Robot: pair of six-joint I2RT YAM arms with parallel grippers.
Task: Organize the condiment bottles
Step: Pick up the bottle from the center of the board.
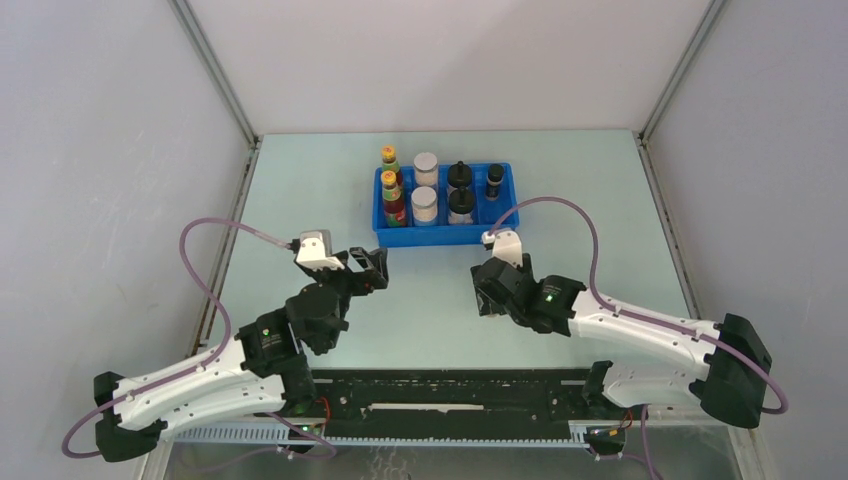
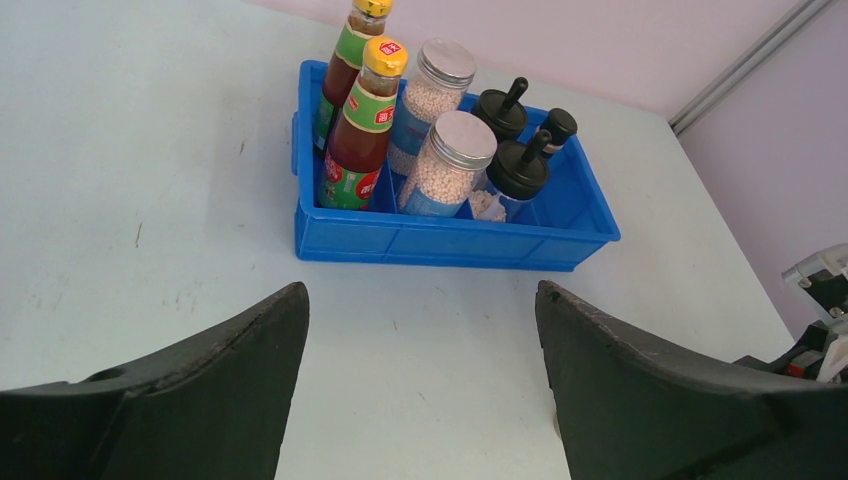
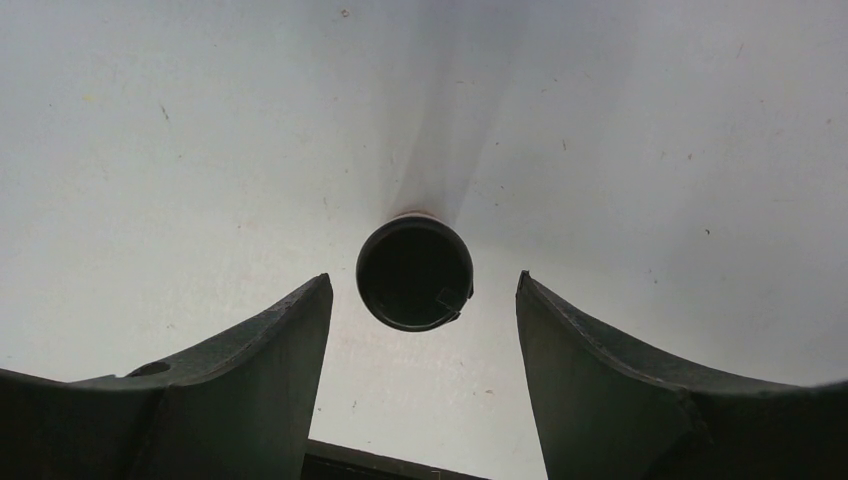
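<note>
Right gripper (image 3: 422, 282), jaws released, hovers over the dark vial (image 3: 414, 272) standing upright near the middle of the table (image 3: 650, 150), and should descend straight, keeping it centred, then close gently below the cap.

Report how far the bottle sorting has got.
Done: the blue tray holds two red sauce bottles, two silver-lidded jars, two black-lidded jars and one small vial. In hand: the right gripper is open around the last vial, upright on the table, not gripped. The left gripper is open, empty. Left: put that vial in the tray.
</note>
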